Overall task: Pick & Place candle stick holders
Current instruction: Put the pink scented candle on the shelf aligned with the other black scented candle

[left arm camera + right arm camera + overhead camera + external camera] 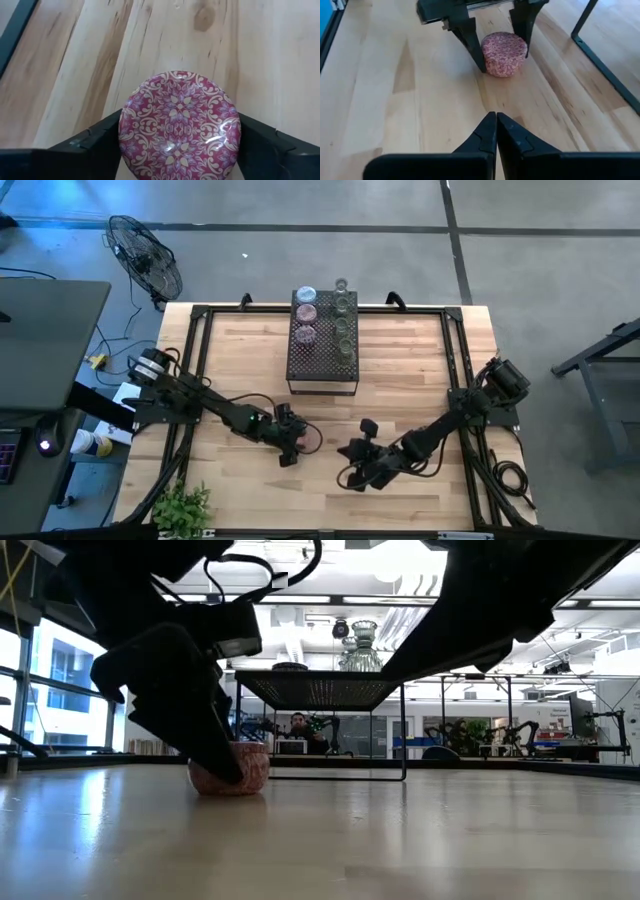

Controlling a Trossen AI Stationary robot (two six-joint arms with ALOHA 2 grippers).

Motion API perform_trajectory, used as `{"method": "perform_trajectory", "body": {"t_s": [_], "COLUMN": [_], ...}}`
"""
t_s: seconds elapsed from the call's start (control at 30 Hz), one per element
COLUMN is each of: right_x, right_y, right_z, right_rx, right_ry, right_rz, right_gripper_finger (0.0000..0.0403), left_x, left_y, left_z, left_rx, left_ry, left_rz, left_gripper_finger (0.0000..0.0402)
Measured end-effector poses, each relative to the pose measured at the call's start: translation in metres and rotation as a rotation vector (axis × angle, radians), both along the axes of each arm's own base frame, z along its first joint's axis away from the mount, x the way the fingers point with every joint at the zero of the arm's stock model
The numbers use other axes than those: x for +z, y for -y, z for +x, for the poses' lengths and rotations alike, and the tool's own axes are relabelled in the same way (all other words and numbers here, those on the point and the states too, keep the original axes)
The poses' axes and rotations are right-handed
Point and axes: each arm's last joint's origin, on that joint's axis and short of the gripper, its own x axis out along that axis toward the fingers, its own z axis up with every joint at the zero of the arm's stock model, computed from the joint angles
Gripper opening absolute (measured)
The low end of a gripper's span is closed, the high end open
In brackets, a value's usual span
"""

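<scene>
One pink patterned round glass candle holder [504, 53] stands on the wooden worktop [400, 360], between the left claw's [491, 37] spread fingers. Right claw [496, 127]: closed, empty, nearby. Seven more holders [324, 320] sit on one black perforated metal stand [318, 365].

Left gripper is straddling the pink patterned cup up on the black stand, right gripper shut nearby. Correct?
Not quite. The pink cup sits on the wooden table, not on the black stand, as the high and right wrist views show. The left gripper does straddle it, and the right gripper is shut nearby.
</scene>
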Motion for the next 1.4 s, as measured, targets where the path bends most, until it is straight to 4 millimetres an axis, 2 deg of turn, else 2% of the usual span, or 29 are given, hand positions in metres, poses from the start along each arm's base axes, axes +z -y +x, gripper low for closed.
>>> {"method": "perform_trajectory", "body": {"t_s": [0.07,0.17,0.3,0.37,0.5,0.6,0.73,0.93,1.17,1.4], "right_x": [0.0,0.0,0.0,0.0,0.0,0.001,0.001,0.001,0.002,0.002], "right_y": [0.0,0.0,0.0,0.0,0.0,0.0,0.002,0.002,0.001,0.001], "right_z": [0.0,0.0,0.0,0.0,0.0,0.001,0.002,0.003,0.003,0.003], "right_rx": [-0.001,-0.002,-0.002,-0.002,-0.003,0.001,-0.004,0.002,0.015,0.017], "right_ry": [0.001,0.001,0.0,0.001,0.001,0.006,0.006,0.012,0.012,0.012], "right_rz": [0.001,0.001,0.001,0.002,0.002,0.003,0.001,-0.007,-0.012,-0.014], "right_gripper_finger": [0.0002,0.0001,0.0002,0.0001,0.0002,0.0001,0.0002,0.0002,0.0002,0.0002], "left_x": [0.003,0.013,0.048,0.069,0.109,0.126,0.13,0.133,0.134,0.129], "left_y": [0.0,-0.001,-0.007,-0.018,-0.052,-0.08,-0.112,-0.14,-0.155,-0.157], "left_z": [-0.001,-0.003,-0.014,-0.021,-0.04,-0.048,-0.046,-0.026,-0.004,0.007], "left_rx": [-0.006,-0.013,0.002,0.052,0.225,0.327,0.377,0.427,0.443,0.439], "left_ry": [0.0,0.022,0.105,0.155,0.258,0.309,0.275,0.231,0.194,0.167], "left_rz": [-0.01,-0.027,-0.033,-0.03,-0.02,-0.019,-0.035,0.006,0.013,0.027], "left_gripper_finger": [0.0288,0.0288,0.0288,0.0288,0.0288,0.0288,0.0288,0.0289,0.0297,0.0299]}}
